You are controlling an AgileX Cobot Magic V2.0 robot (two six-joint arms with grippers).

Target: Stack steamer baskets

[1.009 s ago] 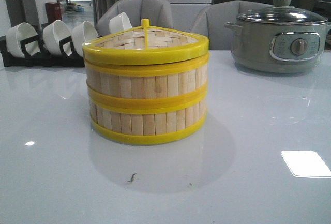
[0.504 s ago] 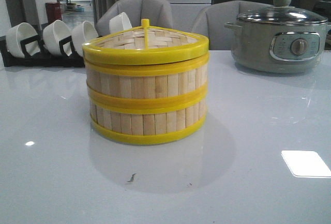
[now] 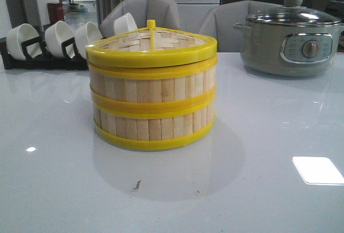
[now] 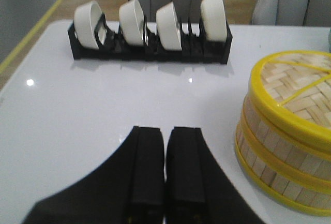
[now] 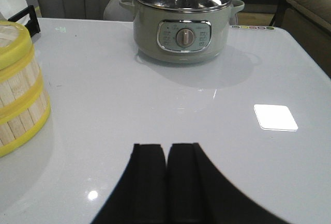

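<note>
Two steamer baskets [image 3: 152,106] of pale slats with yellow rims stand one on the other in the middle of the white table, with the woven lid [image 3: 151,46] on top. The stack also shows in the left wrist view [image 4: 287,131] and at the edge of the right wrist view [image 5: 18,92]. My left gripper [image 4: 166,131] is shut and empty, over bare table beside the stack and apart from it. My right gripper [image 5: 165,147] is shut and empty too, on the stack's other side. Neither arm shows in the front view.
A black rack with several white bowls [image 3: 51,42] [image 4: 150,27] stands at the back left. A grey electric pot with a glass lid [image 3: 290,36] [image 5: 181,25] sits at the back right. Grey chairs [image 3: 177,15] stand behind the table's far edge.
</note>
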